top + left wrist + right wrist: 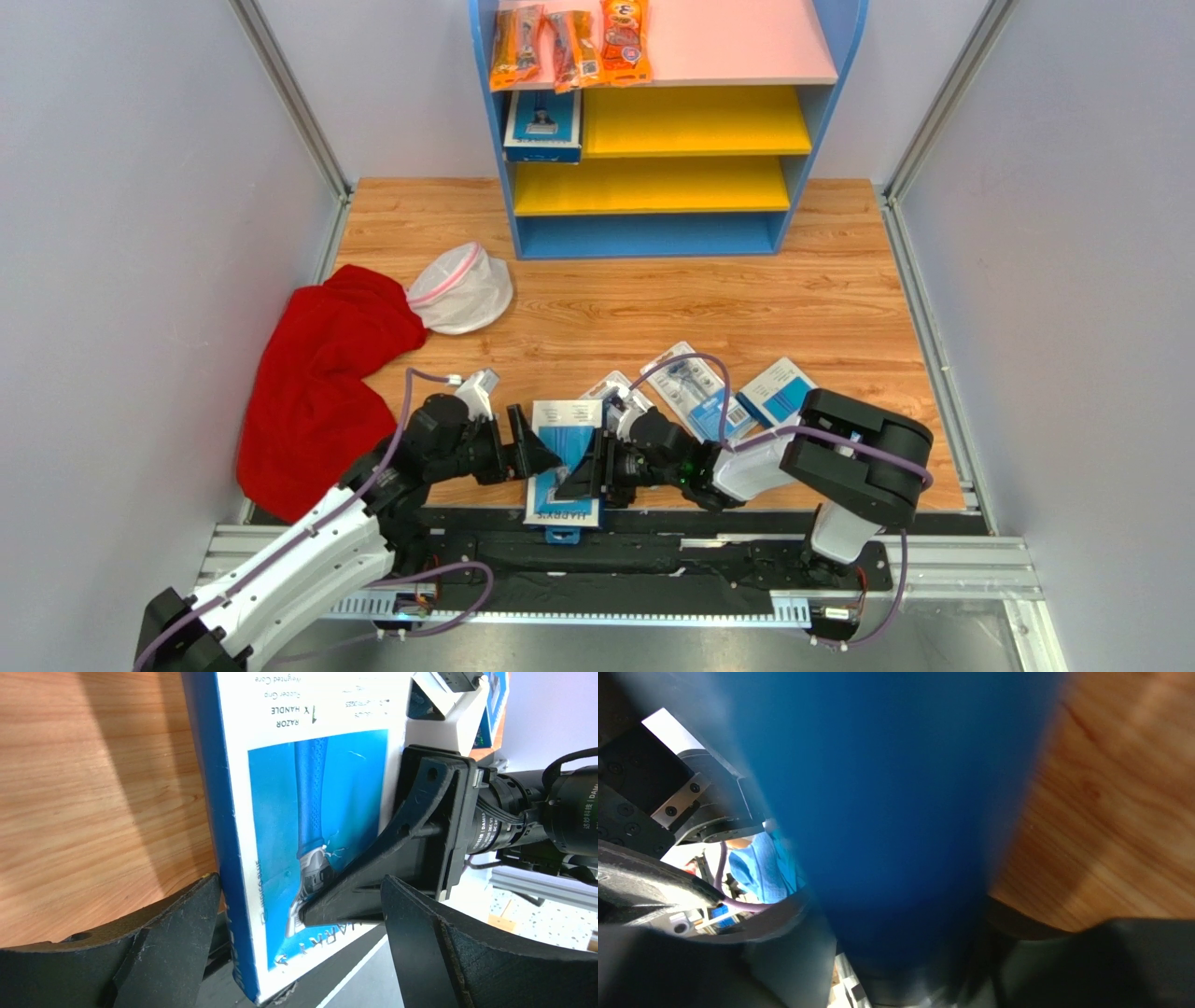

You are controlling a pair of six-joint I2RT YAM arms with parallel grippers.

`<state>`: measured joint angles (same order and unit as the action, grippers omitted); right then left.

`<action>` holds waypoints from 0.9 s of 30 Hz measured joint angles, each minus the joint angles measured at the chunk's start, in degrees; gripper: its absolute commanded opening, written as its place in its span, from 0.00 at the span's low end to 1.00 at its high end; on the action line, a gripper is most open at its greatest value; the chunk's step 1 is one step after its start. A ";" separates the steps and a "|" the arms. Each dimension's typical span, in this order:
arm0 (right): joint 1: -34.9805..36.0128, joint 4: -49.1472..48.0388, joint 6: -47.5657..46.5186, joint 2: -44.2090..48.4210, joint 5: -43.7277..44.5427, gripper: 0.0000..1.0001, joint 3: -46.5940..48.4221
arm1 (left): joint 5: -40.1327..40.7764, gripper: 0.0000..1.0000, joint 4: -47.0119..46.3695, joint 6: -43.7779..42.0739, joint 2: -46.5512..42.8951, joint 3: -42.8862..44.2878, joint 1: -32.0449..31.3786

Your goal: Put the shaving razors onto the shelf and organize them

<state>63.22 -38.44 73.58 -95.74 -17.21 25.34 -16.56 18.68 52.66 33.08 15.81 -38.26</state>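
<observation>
Above wood surface point(842, 308), near edge: razor pack point(565, 462) held up betw. both arms. L end effector point(530, 445) wide open astride it. R end effector point(596, 469) half-closed round it, holding it. Pickup step. Next: clamp firmly, lift to shelf point(652, 235).

Overhead bright, even, sharp. Right wrist view badly blurred, blue pack point(892, 812) out of focus. Left wrist crisp.

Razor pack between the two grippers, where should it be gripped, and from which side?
Probably its near end: the pack is held up and overhangs the table edge there, so fingers from the near side can close above and below it.
</observation>
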 measured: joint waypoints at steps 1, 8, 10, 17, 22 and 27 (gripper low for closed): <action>0.04 0.00 0.20 0.24 0.15 0.41 -0.17 | 0.20 0.93 0.66 -0.04 -0.79 0.00 0.00; 0.28 3.58 0.48 7.52 3.10 0.23 -4.02 | -0.09 0.96 1.79 -0.15 -2.67 0.00 -0.09; 0.28 7.43 -0.35 11.52 4.31 0.22 -4.61 | -0.20 0.97 1.86 -0.48 -2.64 0.15 -0.13; 0.26 21.05 -6.05 30.80 7.08 0.20 -4.92 | -2.60 0.97 -1.09 -1.51 -3.04 0.52 -0.13; 0.00 28.87 -11.15 38.10 4.24 0.20 -4.70 | -7.63 0.98 -8.96 -1.77 -3.61 -0.20 -0.13; -0.02 31.34 -13.92 38.91 -2.10 0.20 -4.72 | -12.70 0.98 -16.87 -1.84 -4.15 -1.05 -0.13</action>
<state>63.20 -7.09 59.66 -56.84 -19.31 20.62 -29.26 1.80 50.83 28.93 14.76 -38.39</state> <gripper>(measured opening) 0.360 0.976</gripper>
